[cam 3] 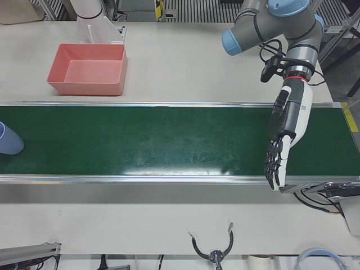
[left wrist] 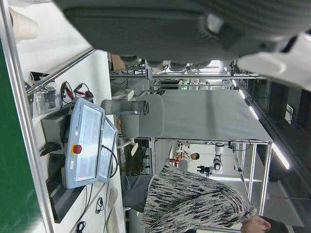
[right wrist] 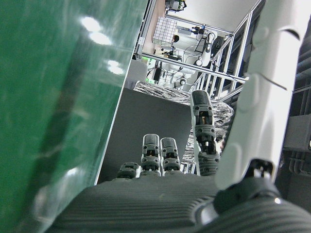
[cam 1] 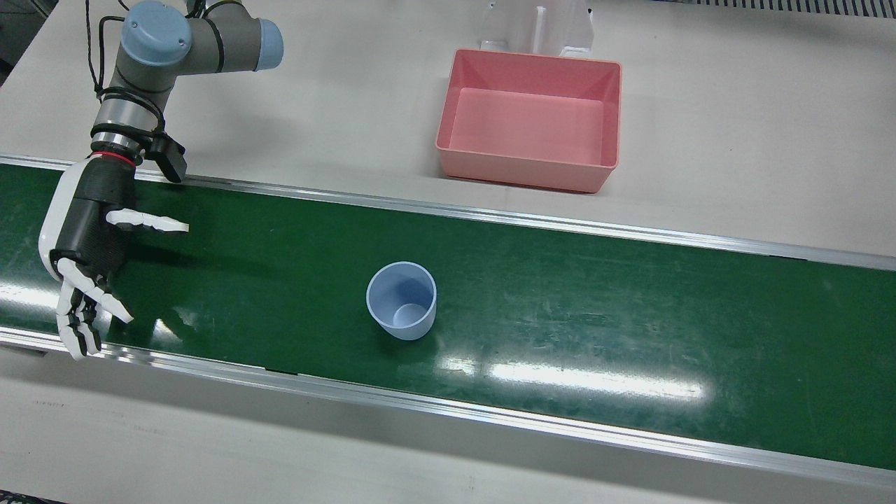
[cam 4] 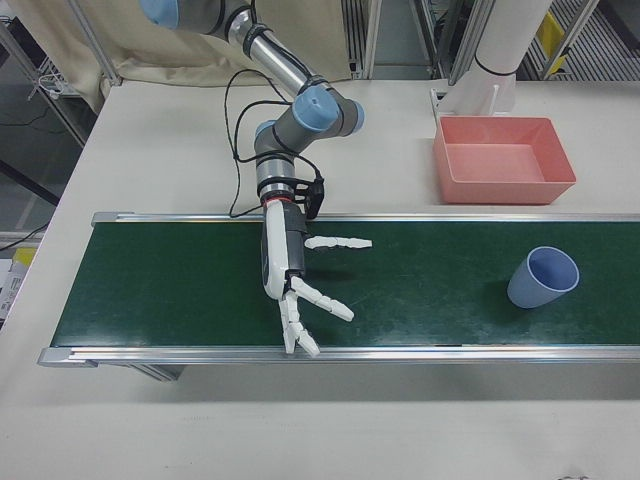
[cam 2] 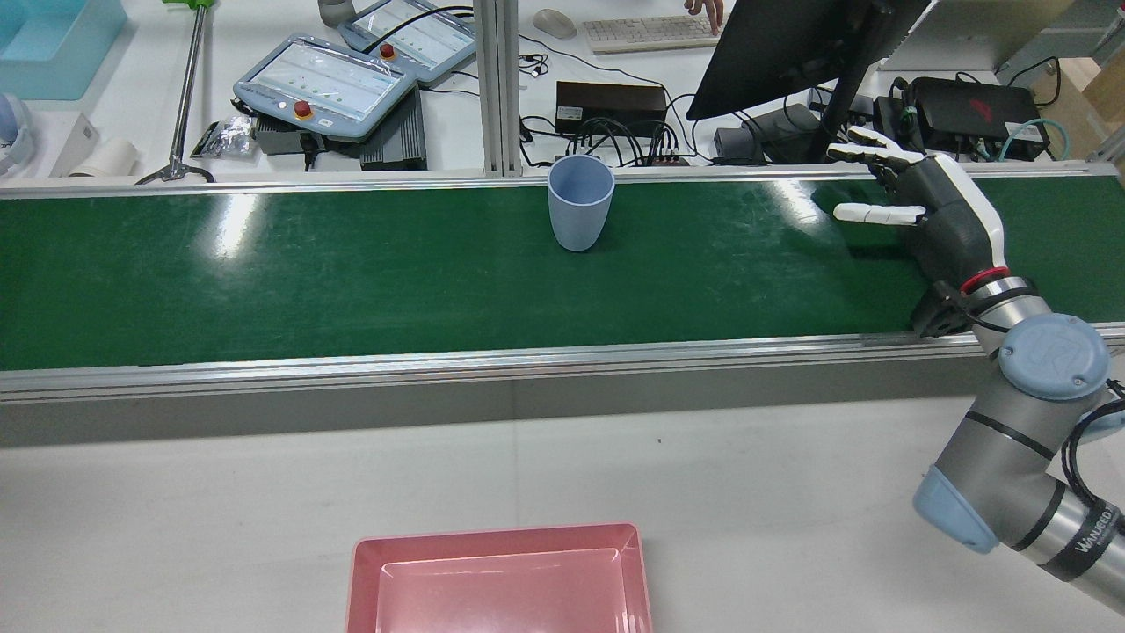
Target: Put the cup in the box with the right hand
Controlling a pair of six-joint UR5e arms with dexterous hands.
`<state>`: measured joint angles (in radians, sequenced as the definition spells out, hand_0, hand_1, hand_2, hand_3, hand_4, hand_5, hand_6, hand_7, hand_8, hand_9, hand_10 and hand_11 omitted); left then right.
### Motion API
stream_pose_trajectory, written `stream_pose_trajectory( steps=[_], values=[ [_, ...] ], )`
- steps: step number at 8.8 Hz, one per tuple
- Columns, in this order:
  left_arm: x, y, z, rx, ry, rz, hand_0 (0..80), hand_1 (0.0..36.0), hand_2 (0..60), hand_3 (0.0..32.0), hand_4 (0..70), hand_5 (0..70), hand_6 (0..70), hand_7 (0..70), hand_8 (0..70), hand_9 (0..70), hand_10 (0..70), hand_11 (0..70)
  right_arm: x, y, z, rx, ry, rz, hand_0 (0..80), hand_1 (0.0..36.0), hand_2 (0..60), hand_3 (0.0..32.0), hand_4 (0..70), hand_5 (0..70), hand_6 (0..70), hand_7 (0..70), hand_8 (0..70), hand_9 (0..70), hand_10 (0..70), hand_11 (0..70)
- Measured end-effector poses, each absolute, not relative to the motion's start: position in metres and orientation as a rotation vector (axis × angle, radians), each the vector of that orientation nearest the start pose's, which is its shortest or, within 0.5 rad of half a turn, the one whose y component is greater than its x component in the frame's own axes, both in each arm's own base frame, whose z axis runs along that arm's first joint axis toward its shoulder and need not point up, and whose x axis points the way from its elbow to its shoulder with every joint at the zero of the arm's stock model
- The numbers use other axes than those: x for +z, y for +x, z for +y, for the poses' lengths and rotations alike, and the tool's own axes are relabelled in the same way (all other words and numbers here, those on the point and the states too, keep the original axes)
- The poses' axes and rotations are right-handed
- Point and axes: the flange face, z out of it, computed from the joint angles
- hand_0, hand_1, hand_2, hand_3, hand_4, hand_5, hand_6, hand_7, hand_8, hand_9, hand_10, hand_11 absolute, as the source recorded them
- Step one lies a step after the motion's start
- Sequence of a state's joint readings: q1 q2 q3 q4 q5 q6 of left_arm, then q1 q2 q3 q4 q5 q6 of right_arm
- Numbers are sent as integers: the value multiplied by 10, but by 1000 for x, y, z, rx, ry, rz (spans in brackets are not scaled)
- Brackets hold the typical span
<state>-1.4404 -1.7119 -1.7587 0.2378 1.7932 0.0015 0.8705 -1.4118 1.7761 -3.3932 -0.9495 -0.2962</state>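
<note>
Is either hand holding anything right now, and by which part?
Nothing is held. The right hand is open, apart from the cup; the left hand is open too.

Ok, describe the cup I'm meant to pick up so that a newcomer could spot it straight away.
Find the long green conveyor belt that runs across the table. Near the middle of it, the cup stands upright, alone and empty, well clear of the right hand. It is pale blue and round, the only object on the belt, while the pink box sits off the belt on the white tabletop.
</note>
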Motion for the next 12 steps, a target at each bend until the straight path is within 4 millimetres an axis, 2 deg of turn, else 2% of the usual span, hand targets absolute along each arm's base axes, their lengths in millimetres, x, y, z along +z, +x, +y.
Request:
stream_pose_trajectory(
  steps=[1, 2, 4, 5, 8, 9, 10, 11, 12],
  values=[
    [547, -41, -547, -1931, -355, 2120, 0, 0, 0, 0, 0, 0, 0, 0, 0, 0, 0, 0, 533, -193, -525, -2242, -192, 2479, 531, 157, 66, 0, 235, 60, 60, 204, 104, 189, 29, 58],
    [547, -41, -547, -1930, -355, 2120, 0, 0, 0, 0, 0, 0, 0, 0, 0, 0, 0, 0, 532, -193, -525, -2242, -191, 2479, 529, 156, 66, 0, 236, 59, 60, 204, 103, 189, 27, 55],
    [547, -41, -547, -1930, -355, 2120, 0, 0, 0, 0, 0, 0, 0, 0, 0, 0, 0, 0, 532, -193, -525, -2242, -191, 2479, 542, 139, 0, 0, 265, 59, 60, 204, 104, 190, 25, 54],
    [547, -41, -547, -1930, -355, 2120, 0, 0, 0, 0, 0, 0, 0, 0, 0, 0, 0, 0, 532, -193, -525, -2242, -189, 2480, 541, 139, 0, 0, 265, 59, 60, 204, 104, 190, 25, 53],
    [547, -41, -547, -1930, -355, 2120, 0, 0, 0, 0, 0, 0, 0, 0, 0, 0, 0, 0, 532, -196, -524, -2245, -185, 2485, 533, 158, 67, 0, 248, 59, 60, 208, 103, 190, 21, 47],
    [547, -41, -547, -1931, -355, 2120, 0, 0, 0, 0, 0, 0, 0, 0, 0, 0, 0, 0, 533, -198, -523, -2249, -182, 2487, 546, 143, 0, 0, 276, 59, 60, 209, 103, 190, 21, 47],
    [547, -41, -547, -1931, -355, 2120, 0, 0, 0, 0, 0, 0, 0, 0, 0, 0, 0, 0, 533, -199, -523, -2252, -181, 2488, 532, 173, 102, 0, 241, 61, 62, 214, 106, 194, 22, 49],
    [547, -41, -547, -1931, -355, 2119, 0, 0, 0, 0, 0, 0, 0, 0, 0, 0, 0, 0, 534, -200, -523, -2255, -181, 2488, 543, 169, 67, 0, 256, 62, 63, 221, 109, 199, 26, 54],
    [547, -41, -547, -1931, -355, 2119, 0, 0, 0, 0, 0, 0, 0, 0, 0, 0, 0, 0, 535, -200, -523, -2258, -183, 2488, 537, 179, 103, 0, 243, 63, 65, 227, 112, 204, 31, 62]
  ],
)
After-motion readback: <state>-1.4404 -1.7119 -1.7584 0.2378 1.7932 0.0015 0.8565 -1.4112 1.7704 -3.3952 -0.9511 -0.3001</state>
